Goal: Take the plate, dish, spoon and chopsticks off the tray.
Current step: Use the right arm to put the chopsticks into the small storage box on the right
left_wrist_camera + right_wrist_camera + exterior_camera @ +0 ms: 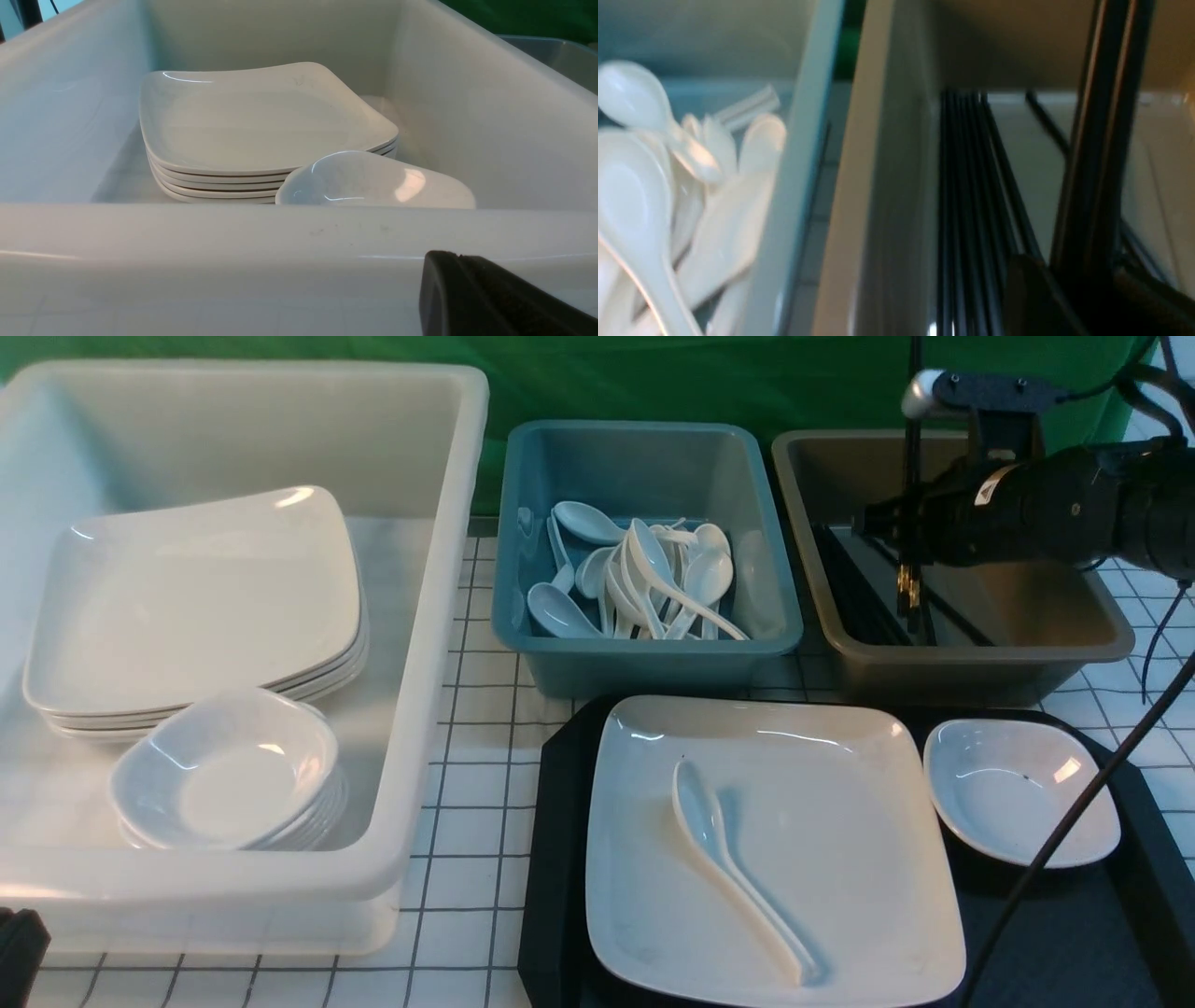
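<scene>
Front view: the right tool (901, 527) hangs over the brown bin (1102, 644). The chopsticks (906, 586) stand upright between its jaws, tan ends down; whether they are clamped or loose I cannot tell. Below that tool and nearer the robot, the tray (551, 859) carries the plate (840, 821) with the spoon (719, 840) on it, and the dish (1008, 793) just beside. The left tool (486, 298), closed, sits outside the white bin (280, 233).

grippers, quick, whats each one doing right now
left gripper: shut, holding nothing seen
right gripper: partly open around the chopsticks, upright over the brown bin
</scene>
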Controlling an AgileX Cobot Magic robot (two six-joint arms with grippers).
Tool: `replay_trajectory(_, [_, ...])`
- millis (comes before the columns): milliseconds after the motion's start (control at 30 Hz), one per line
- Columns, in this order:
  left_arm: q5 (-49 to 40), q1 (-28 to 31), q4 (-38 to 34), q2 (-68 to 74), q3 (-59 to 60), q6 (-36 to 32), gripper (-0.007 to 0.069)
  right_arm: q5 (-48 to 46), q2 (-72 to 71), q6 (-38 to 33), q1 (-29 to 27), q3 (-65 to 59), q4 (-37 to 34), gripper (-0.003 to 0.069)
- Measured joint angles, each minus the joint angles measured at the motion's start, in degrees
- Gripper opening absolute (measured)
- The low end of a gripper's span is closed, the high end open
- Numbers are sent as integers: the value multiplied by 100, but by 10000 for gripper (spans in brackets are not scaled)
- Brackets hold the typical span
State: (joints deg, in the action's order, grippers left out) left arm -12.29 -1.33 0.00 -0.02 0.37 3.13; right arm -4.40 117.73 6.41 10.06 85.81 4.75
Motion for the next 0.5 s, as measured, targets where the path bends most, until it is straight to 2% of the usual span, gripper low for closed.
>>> replay_trajectory(100, [0, 0, 0, 0, 0, 0, 20, -446, 13, 0, 0, 0, 0, 256])
replay_trajectory(267, [0, 0, 0, 0, 0, 0, 20, -945, -9, 50, 0, 6, -20, 263])
replay_trajectory(367, [0, 0, 0, 0, 0, 0, 20, -1680, -268, 89, 49, 6, -27, 201])
replay_trajectory(500, [0, 0, 0, 0, 0, 0, 20, -2469, -913, 13, 103, 6, -27, 61])
